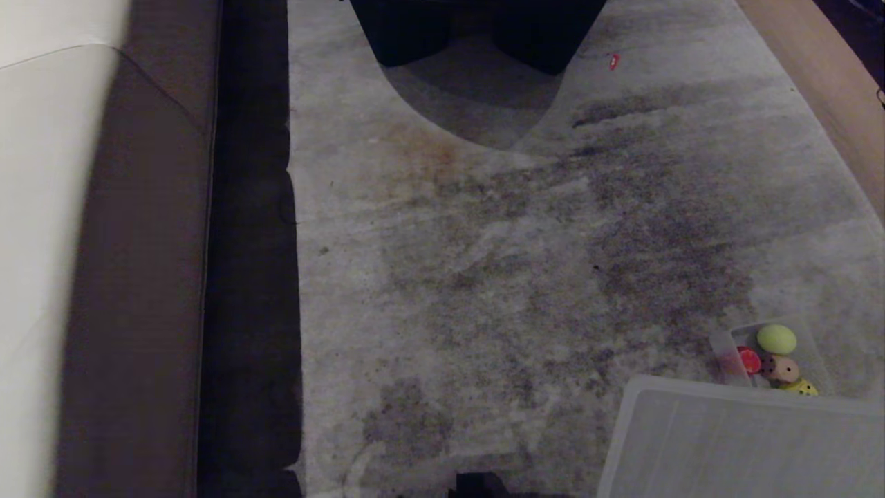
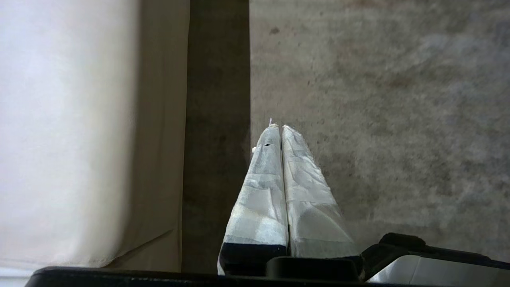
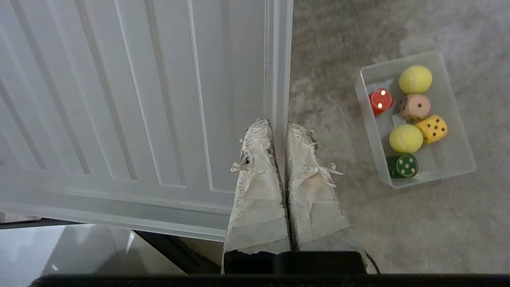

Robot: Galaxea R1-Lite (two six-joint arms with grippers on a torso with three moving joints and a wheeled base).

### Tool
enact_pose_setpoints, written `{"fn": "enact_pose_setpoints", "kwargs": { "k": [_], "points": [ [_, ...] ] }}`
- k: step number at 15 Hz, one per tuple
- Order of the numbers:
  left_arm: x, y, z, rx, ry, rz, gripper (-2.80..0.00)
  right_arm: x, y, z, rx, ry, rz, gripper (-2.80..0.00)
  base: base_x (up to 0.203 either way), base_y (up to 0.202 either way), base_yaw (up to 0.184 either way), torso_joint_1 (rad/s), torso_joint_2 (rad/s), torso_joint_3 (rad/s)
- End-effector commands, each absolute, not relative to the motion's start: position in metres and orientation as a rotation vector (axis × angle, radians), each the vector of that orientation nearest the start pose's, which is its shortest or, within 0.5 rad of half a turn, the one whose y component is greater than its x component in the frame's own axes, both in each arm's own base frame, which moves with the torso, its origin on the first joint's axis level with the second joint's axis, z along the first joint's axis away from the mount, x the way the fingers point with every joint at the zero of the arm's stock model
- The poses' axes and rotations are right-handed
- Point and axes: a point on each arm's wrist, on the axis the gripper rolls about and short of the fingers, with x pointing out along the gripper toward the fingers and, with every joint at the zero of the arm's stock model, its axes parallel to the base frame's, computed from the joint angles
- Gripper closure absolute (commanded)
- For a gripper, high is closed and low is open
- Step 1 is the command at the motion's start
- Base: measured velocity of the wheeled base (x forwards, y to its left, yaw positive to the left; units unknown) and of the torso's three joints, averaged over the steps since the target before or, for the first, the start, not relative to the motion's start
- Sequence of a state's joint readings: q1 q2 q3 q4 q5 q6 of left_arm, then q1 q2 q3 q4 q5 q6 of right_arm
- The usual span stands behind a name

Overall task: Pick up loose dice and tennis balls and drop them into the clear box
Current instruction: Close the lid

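Note:
The clear box (image 3: 458, 159) stands on the carpet and holds two tennis balls (image 3: 415, 79) (image 3: 405, 138) and the dice: red (image 3: 380, 100), beige (image 3: 414, 107), yellow (image 3: 432, 128) and dark green (image 3: 402, 166). In the head view the clear box (image 1: 722, 344) shows at the lower right with a tennis ball (image 1: 776, 339) and the red die (image 1: 749, 360) in it. My right gripper (image 3: 279, 124) is shut and empty, hanging over the lid's edge beside the box. My left gripper (image 2: 278, 126) is shut and empty above bare carpet. Neither gripper appears in the head view.
A large ribbed clear lid (image 1: 740, 443) lies in front of the box. A cream and brown sofa (image 1: 41, 242) runs along the left, with a dark strip (image 1: 249, 277) beside it. Dark furniture (image 1: 477, 28) stands at the far end, and a wooden board (image 1: 830, 83) lies at the far right.

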State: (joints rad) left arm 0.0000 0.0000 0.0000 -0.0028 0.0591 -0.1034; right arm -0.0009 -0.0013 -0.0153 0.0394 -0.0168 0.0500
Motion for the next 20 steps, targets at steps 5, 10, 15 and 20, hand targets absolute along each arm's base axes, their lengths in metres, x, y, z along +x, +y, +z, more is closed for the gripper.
{"fn": "enact_pose_setpoints", "kwargs": {
  "k": [5,10,15,20],
  "points": [
    [-0.0226,0.0013,0.0754,-0.104,-0.003,0.060,0.00,-0.0241,-0.0004,0.0756,0.049,0.023,-0.018,0.00,0.000,0.000,0.000,0.003,0.00,-0.193],
    [-0.0226,0.0013,0.0752,-0.101,-0.001,0.060,0.00,-0.0241,-0.0003,0.0756,0.049,0.023,-0.019,0.00,0.000,0.000,0.000,0.000,0.00,-0.037],
    [-0.0226,0.0013,0.0754,-0.101,-0.003,0.060,0.00,-0.0241,-0.0004,0.0756,0.049,0.023,-0.018,0.00,-0.088,0.000,-0.001,0.003,0.00,-0.001],
    [-0.0226,0.0013,0.0753,-0.101,-0.002,0.060,0.00,-0.0240,-0.0003,0.0756,0.050,0.024,-0.019,0.00,-0.168,0.000,-0.001,0.002,0.00,0.002]
  ]
}}
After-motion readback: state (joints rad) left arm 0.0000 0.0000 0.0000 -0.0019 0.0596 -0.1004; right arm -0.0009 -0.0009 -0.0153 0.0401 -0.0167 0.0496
